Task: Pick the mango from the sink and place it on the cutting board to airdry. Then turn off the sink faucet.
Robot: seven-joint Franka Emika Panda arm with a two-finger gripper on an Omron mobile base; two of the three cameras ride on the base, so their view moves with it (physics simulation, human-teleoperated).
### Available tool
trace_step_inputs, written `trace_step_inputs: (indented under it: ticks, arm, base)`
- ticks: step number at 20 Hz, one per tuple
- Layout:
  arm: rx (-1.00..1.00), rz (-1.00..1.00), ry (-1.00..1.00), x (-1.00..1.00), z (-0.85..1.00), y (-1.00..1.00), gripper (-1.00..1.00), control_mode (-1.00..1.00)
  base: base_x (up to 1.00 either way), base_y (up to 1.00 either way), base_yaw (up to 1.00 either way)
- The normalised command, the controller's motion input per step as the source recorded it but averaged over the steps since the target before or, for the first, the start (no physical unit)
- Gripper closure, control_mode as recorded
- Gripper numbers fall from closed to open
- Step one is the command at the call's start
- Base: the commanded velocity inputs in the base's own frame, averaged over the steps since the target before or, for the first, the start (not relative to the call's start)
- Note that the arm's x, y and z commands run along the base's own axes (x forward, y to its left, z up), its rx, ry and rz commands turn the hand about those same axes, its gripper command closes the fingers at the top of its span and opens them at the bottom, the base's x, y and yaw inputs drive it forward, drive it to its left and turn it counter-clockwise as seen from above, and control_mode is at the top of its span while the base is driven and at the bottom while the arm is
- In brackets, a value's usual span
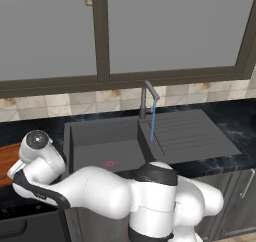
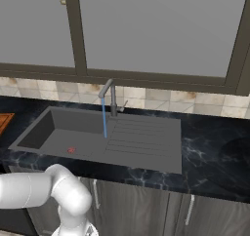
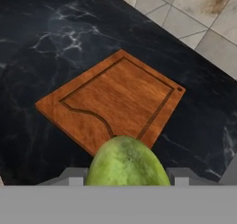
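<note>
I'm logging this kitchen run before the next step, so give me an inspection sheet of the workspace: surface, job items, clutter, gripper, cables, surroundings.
Surface: black marbled counter, bare beside the board.
Mango: green, held between the gripper's fingers, above the board's near edge in the hand view.
Cutting board: reddish-brown, grooved, flat on the counter, nothing on it.
Sink: dark basin with ribbed drainboard; a small red spot on its floor.
Sink faucet: running, a blue stream falling into the sink.
Clutter: nothing seen.
Gripper: shut on the mango.
Cables: nothing seen.
Surroundings: tiled backsplash, window above, cabinet doors below.
</note>
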Motion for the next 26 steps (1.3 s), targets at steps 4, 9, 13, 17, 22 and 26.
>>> trace_step_inputs:
  ticks: [4,9,13,17,22,26]
  arm:
    - [0.00,-0.01,0.01,0.09,-0.15,0.10,1.00,-1.00]
    - [0.00,0.00,0.00,0.10,-0.13,0.05,1.00,-1.00]
    - [0.00,0.00,0.00,0.09,-0.12,0.03,1.00,-1.00]
    - [0.00,0.00,0.00,0.06,-0.14,0.07,1.00,-1.00]
    - [0.00,0.00,0.00,0.08,-0.13,0.09,1.00,-1.00]
    - [0.00,0.00,0.00,0.06,-0.13,0.13,1.00,-1.00]
  base:
    - [0.00,0.00,0.00]
    - [0.00,0.00,0.00]
    - [0.00,0.00,0.00]
    - [0.00,0.00,0.00]
    - [0.00,0.00,0.00]
    - [0.00,0.00,0.00]
